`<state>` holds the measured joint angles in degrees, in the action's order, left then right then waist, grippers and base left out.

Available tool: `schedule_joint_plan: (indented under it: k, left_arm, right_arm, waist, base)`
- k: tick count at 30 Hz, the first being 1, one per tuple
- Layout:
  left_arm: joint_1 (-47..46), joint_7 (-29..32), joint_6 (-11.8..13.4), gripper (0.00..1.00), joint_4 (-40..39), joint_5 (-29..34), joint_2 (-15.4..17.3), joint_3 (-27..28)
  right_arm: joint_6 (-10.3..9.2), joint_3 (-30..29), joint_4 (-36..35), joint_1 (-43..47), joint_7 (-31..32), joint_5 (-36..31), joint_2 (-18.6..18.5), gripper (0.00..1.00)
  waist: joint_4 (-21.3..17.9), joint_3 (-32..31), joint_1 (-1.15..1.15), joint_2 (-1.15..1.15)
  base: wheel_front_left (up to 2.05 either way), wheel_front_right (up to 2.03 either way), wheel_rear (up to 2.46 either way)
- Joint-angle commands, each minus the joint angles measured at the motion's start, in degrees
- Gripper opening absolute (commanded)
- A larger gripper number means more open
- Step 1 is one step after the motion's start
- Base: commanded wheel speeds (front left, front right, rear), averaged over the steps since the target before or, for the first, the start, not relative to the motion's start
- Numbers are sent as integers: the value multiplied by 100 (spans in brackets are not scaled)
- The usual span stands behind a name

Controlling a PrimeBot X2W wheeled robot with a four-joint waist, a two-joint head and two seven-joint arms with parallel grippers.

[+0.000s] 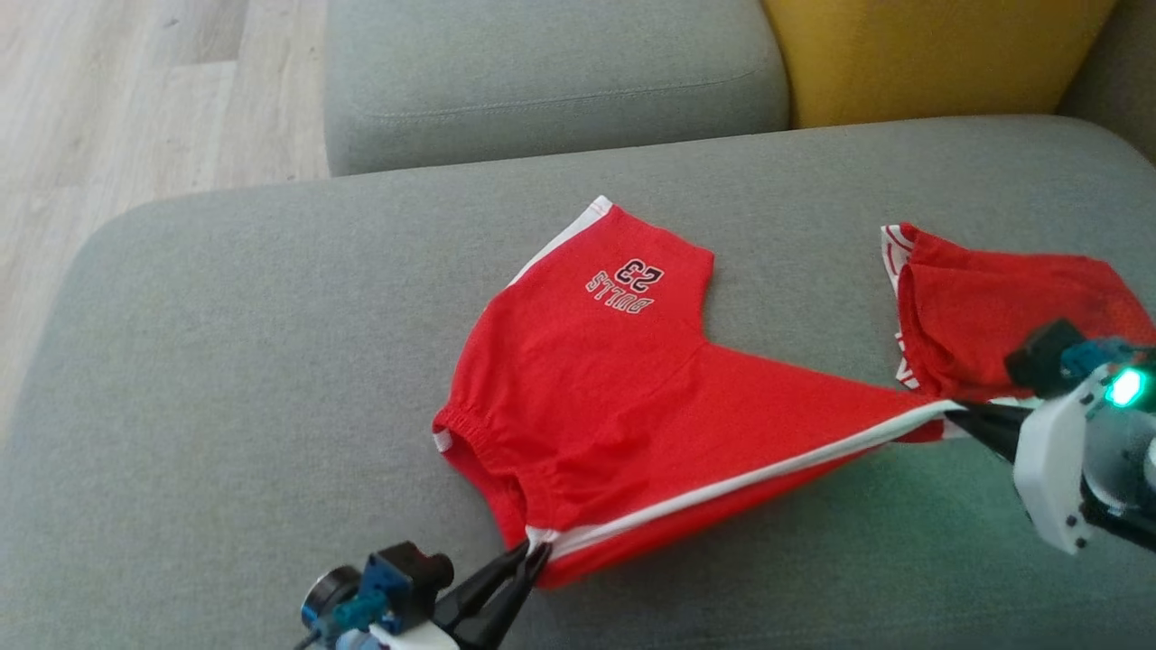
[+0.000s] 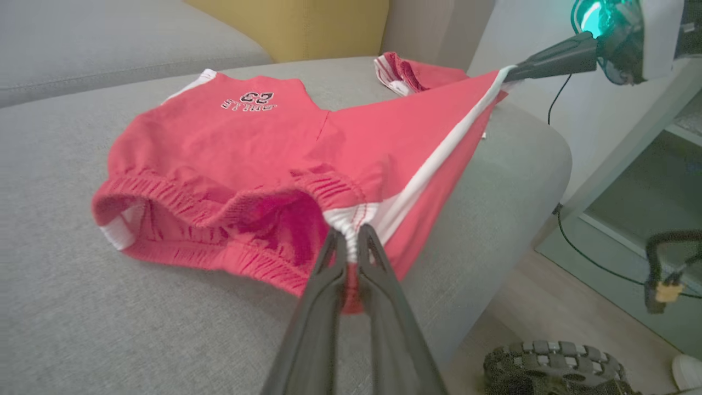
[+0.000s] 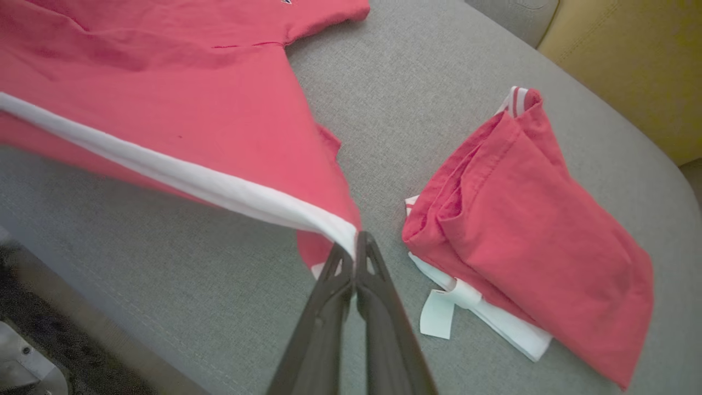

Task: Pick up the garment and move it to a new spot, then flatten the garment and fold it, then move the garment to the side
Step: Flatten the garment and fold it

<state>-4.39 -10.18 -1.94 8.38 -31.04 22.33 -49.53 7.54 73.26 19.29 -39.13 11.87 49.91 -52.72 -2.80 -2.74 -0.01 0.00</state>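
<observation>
I held the red shorts taut along their white side stripe, left jaws clamping the waistband at lower centre, right jaws the hem at right.

Red shorts on a grey sofa
White stripe between the dark fingers, black-and-white lettering beyond them; past the right fingers, red folded clothing trimmed white; yellow cushion behind.

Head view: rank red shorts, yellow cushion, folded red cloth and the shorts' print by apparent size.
Largest: red shorts
Next: yellow cushion and folded red cloth, too alike to rank; the frame crops the cushion
Smallest: print
</observation>
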Motion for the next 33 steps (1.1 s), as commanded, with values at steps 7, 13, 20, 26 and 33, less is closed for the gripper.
schedule_joint_plan:
  k: [7,13,20,26,33]
  left_arm:
    - [-510,-12,233,0,-533,-144,49,488]
    - [-1011,2,231,0,-548,-233,-159,661]
    - [-1638,-5,124,0,-82,-259,-574,667]
    - [-2093,-24,24,0,512,-339,-939,676]
    - [-2638,-117,-128,0,1374,-381,-1369,647]
  right_arm:
    - [-5,-390,-206,-498,37,-78,-226,0]
    - [-5,-514,-32,-1198,222,-264,-16,0]
    - [-5,-366,525,-2045,337,-540,351,0]
    - [-5,-162,965,-2561,373,-749,612,0]
    - [-5,-13,1433,-2929,437,-986,870,0]
  waist:
    - [353,134,1,0]
    - [896,559,1,0]
    - [1458,1126,1,0]
    - [1770,1493,1,0]
    - [2038,1846,1,0]
  base:
    - [0,0,0]
    - [0,0,0]
    - [0,0,0]
    - [0,0,0]
    - [0,0,0]
